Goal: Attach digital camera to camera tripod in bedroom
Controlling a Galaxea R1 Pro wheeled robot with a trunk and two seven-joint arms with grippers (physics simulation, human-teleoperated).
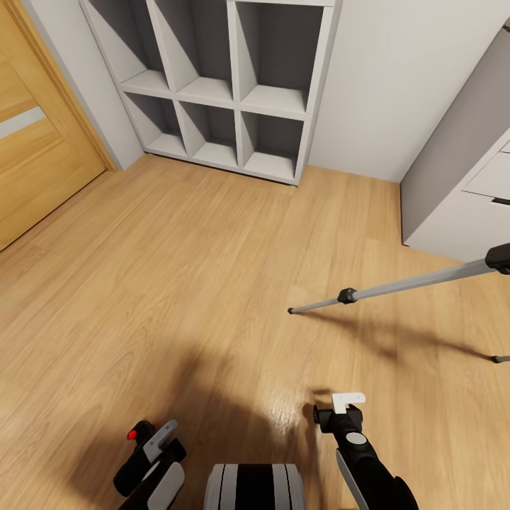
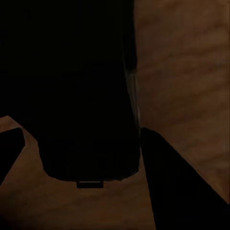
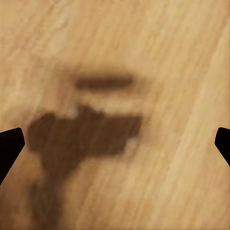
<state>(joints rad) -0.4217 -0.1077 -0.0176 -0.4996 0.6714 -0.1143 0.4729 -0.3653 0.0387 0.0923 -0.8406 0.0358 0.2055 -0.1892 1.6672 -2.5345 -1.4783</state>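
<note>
Your left end effector (image 1: 152,446) is clamped on the digital camera (image 1: 136,457), carried low for transport. Your right end effector (image 1: 347,404) hangs spread and empty. The camera tripod (image 1: 397,287) stands far right, near the grey-white chest of drawers.

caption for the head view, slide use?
Left gripper carries the digital camera across the bedroom floor toward the camera tripod; right gripper open.

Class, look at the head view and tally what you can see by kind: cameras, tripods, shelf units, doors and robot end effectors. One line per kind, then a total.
Digital camera, held in the left end effector: 1
Camera tripod, partly in view: 1
White cube shelf: 1
Wooden door: 1
End effectors, left and right end effector: 2
Total: 6
</note>
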